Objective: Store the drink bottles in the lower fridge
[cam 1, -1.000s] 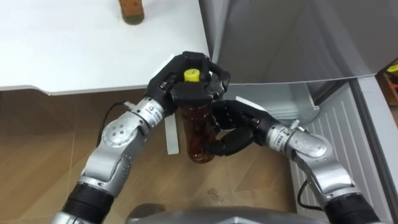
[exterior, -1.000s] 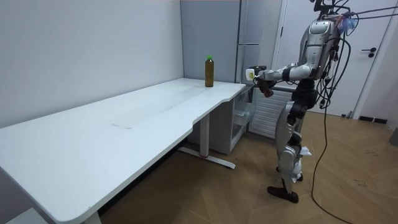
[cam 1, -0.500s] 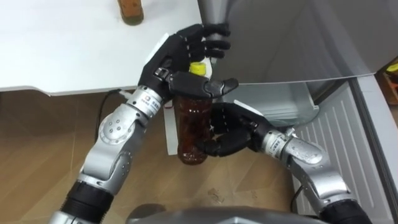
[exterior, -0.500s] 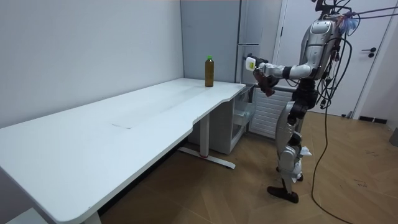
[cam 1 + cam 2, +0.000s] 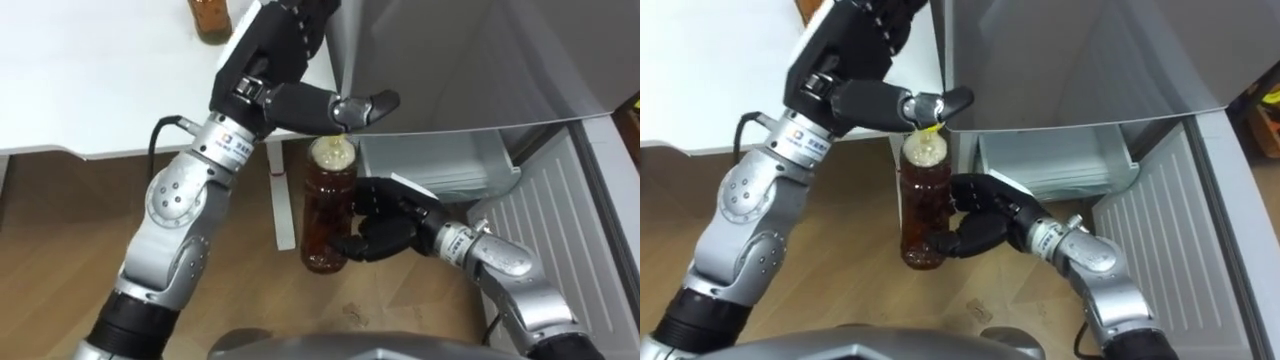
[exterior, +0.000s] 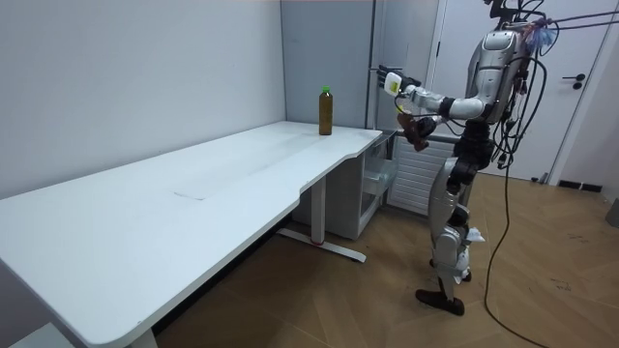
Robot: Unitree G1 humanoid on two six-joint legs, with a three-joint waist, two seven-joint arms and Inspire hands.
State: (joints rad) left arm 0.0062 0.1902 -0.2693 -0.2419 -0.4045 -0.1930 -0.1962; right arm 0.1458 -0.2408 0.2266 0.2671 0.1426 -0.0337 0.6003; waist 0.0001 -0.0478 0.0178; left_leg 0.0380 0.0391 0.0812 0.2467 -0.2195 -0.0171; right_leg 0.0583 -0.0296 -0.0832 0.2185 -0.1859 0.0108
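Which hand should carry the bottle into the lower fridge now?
Right. The right hand is curled round the bottle, on the side of the open fridge drawer; the left hand is above the bottle, fingers straight.

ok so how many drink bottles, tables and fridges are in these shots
drink bottles: 2 (held bottle in the right robot hand, table bottle)
white table: 1
fridge: 1
total: 4
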